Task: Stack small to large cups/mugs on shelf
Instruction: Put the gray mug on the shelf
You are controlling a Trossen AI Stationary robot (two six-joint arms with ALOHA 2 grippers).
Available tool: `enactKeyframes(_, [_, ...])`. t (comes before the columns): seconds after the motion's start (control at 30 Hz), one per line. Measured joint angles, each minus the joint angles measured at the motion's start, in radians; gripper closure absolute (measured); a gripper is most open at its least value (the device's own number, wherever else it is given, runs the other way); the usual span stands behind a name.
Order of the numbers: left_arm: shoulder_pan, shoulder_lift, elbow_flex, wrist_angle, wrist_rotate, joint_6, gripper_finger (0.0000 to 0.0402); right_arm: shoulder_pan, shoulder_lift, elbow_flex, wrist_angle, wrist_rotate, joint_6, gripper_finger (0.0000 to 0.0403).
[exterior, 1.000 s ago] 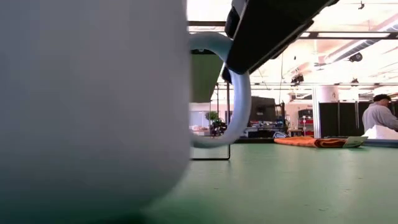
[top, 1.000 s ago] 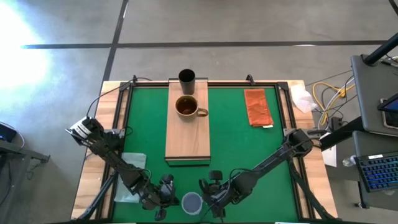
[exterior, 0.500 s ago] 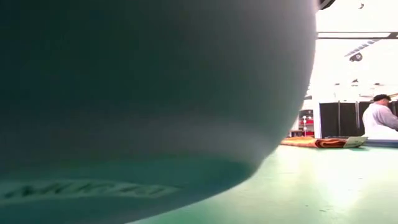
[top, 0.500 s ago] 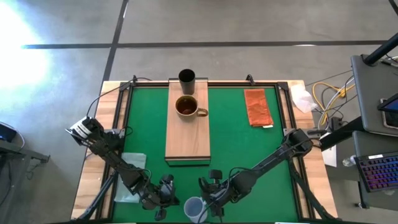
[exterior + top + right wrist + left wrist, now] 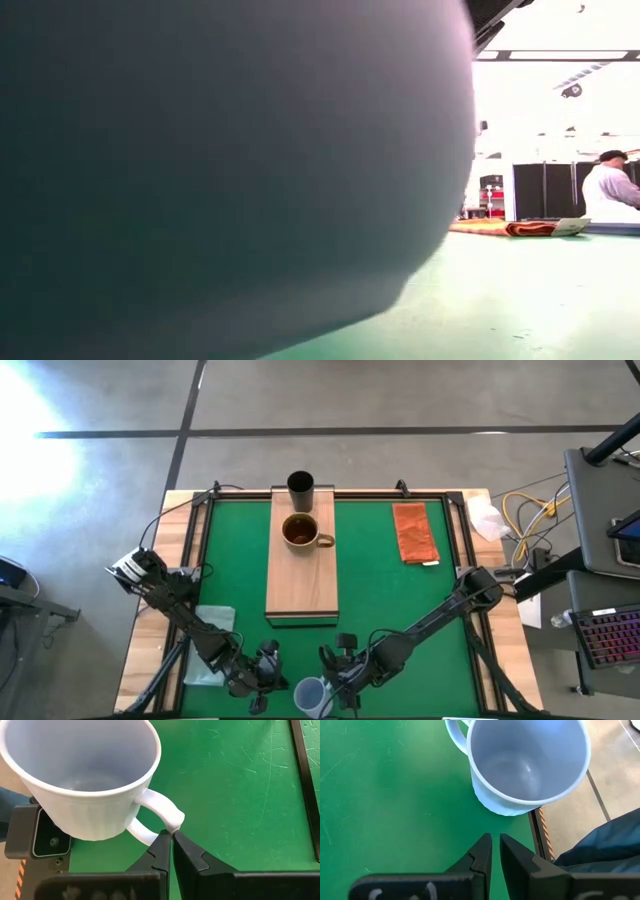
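Observation:
The pale blue-grey mug (image 5: pixel 310 697) is held just above the green mat at the table's near edge by my right gripper (image 5: pixel 336 686), which is shut on its handle. It fills the low view (image 5: pixel 220 170). My left gripper (image 5: pixel 270 682) is shut and empty just left of the mug, and the left wrist view (image 5: pixel 495 845) shows it short of the mug (image 5: pixel 525 765). The brown glossy mug (image 5: pixel 300 531) stands upright on the light-wood shelf (image 5: pixel 302 585). The narrow black cup (image 5: pixel 300 484) stands at the shelf's far end. My right gripper pinches the outer bend of the mug's handle (image 5: pixel 175 821) between its two fingertips. The fingers come from the table's right side and lie across the handle. The mug is lifted off the mat and tilted, with its mouth (image 5: pixel 80 755) open upward.
An orange-brown cloth (image 5: pixel 414 532) lies at the far right of the mat. A clear plastic bag (image 5: pixel 212 640) lies at the near left. A camera mount (image 5: pixel 35 837) sits at the near edge beside the mug. A person (image 5: pixel 612 185) shows in the room beyond.
My right gripper has closed on the pale mug's handle. The mug has tipped and come close to the low camera, covering most of that view.

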Motion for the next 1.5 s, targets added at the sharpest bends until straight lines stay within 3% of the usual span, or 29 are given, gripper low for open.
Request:
enactKeyframes(0.4, [0.017,0.001,0.008,0.001,0.000,0.001,0.0379,0.017,-0.027,0.000,-0.048,-0.003,0.002,0.0394])
enactKeyframes(0.73, [0.065,0.009,0.020,0.080,0.061,0.053,0.0379,0.021,-0.037,0.002,-0.054,0.011,0.047,0.0394])
enactKeyframes(1.03, [0.084,0.113,0.053,0.201,0.092,0.065,0.0379,0.040,-0.044,0.002,-0.102,0.007,0.074,0.0394])
enactKeyframes(1.5, [0.299,0.129,0.124,0.207,0.222,0.374,0.0379,0.070,-0.045,0.002,-0.101,0.003,0.176,0.0393])
